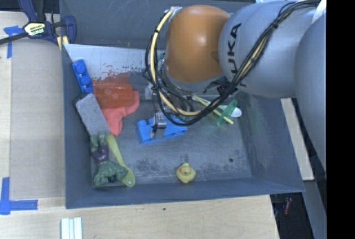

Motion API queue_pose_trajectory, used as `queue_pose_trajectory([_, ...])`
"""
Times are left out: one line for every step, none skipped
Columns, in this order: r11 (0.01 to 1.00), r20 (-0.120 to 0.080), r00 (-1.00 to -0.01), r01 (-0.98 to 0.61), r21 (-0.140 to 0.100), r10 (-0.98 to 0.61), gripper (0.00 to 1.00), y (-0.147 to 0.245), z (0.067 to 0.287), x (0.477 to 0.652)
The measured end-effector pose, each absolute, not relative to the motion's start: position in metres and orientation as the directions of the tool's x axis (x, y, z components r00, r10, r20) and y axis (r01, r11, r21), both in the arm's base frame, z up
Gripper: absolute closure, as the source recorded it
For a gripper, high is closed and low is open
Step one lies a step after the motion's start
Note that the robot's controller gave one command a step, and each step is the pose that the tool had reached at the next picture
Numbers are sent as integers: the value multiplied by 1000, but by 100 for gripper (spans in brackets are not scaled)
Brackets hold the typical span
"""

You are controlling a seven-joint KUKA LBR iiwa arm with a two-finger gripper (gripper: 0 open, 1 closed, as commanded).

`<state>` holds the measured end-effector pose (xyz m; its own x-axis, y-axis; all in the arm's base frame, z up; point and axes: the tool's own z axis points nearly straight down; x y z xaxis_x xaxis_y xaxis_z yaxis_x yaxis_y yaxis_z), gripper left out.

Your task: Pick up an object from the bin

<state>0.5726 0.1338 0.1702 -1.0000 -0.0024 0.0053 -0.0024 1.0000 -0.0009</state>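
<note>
The pincer (159, 121) is hanging low near the middle of the grey metal bin (266, 143), directly over a flat blue plastic piece (174, 132); whether it is spread or pressed together I cannot tell. A soft red-orange lump (114, 95) is lying to the left, and a small yellow rubber duck (186, 172) is sitting by the front wall

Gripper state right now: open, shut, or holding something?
Gripper: cannot be told; it sits low at the blue plastic piece in the middle of the bin.
</note>
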Motion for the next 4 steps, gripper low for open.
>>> queue_pose_trajectory([1000, -3, -1000, 0, 1, 0, 0, 133, 175, 575])
queue_pose_trajectory([996, -7, -996, -87, 1, -87, 0, 112, 129, 561])
queue_pose_trajectory([976, -24, -976, 218, 14, 218, 100, 96, 76, 543])
queue_pose_trajectory([976, -24, -976, 218, 14, 219, 100, 96, 76, 543])
